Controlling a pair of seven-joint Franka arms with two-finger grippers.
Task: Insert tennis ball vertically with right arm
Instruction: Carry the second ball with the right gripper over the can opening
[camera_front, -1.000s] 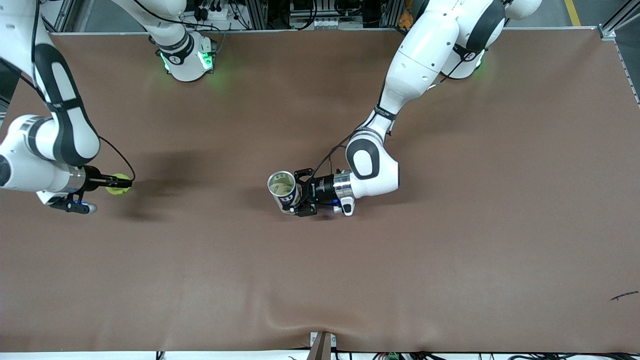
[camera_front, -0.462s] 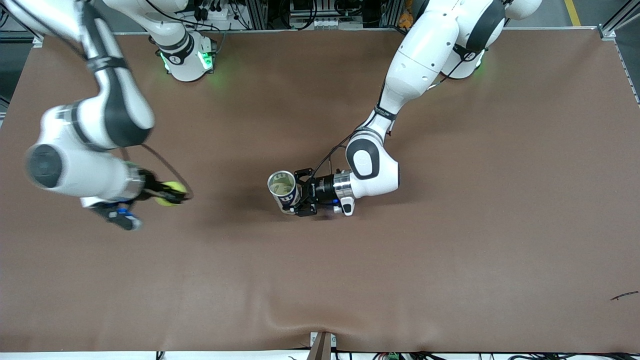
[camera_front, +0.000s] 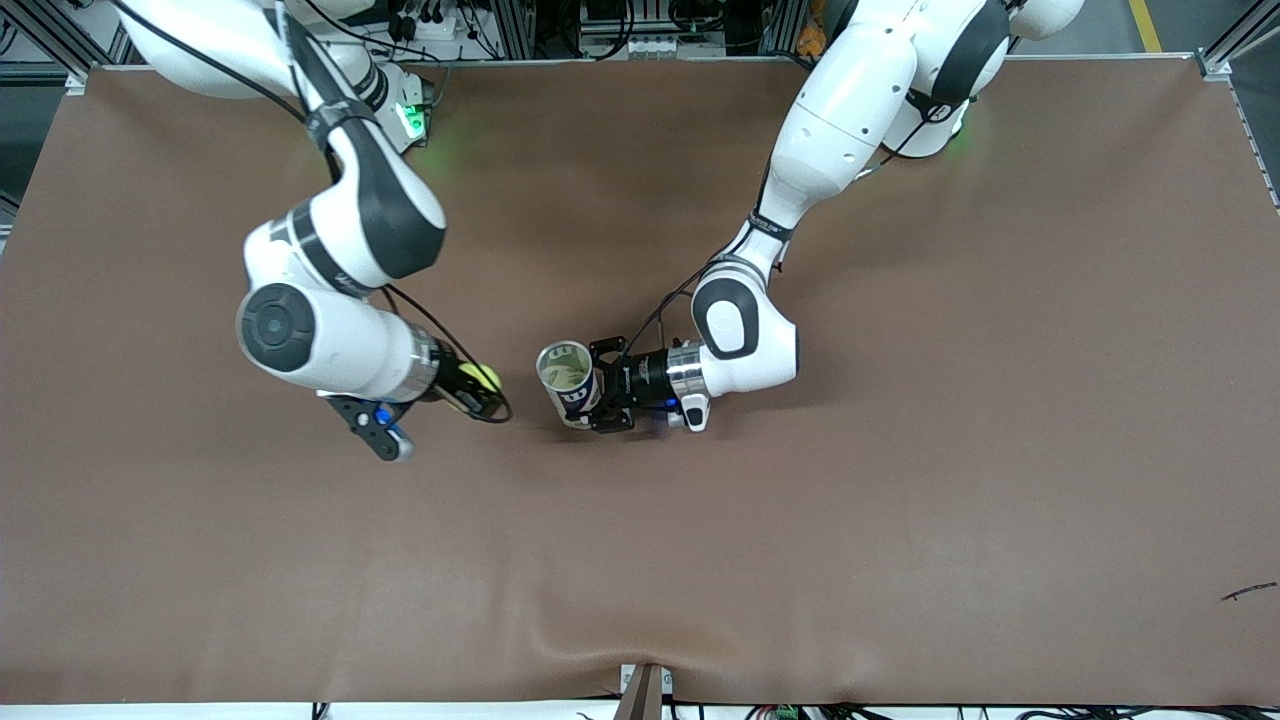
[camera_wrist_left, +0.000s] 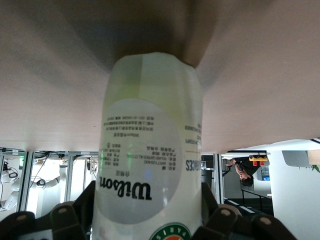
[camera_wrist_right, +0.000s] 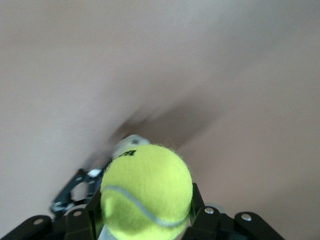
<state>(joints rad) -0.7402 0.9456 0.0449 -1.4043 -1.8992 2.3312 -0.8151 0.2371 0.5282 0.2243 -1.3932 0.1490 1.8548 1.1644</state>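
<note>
Gripping the ball (camera_front: 484, 378), the right claw (camera_front: 478, 386) hangs over the brown tabletop (camera_front: 900, 500), a short way from the can (camera_front: 566, 375) toward the right arm's end. In the right wrist view the yellow-green ball (camera_wrist_right: 146, 190) sits squeezed between the two fingers (camera_wrist_right: 206, 220), and the can (camera_wrist_right: 128, 145) shows farther off past it, with the left claw (camera_wrist_right: 77, 190) at its side.

The left claw (camera_front: 603, 398) is closed on the can from the side, well above its base, holding it upright near the middle of the tabletop. The can's open mouth faces up, and its rim shows as a pale ring in the front view. The left wrist view looks along the can's label (camera_wrist_left: 145, 165), which reads "Wilson", with a dark finger (camera_wrist_left: 67, 220) on each side of it.

The ball is outside the can, beside its mouth rather than over it.
</note>
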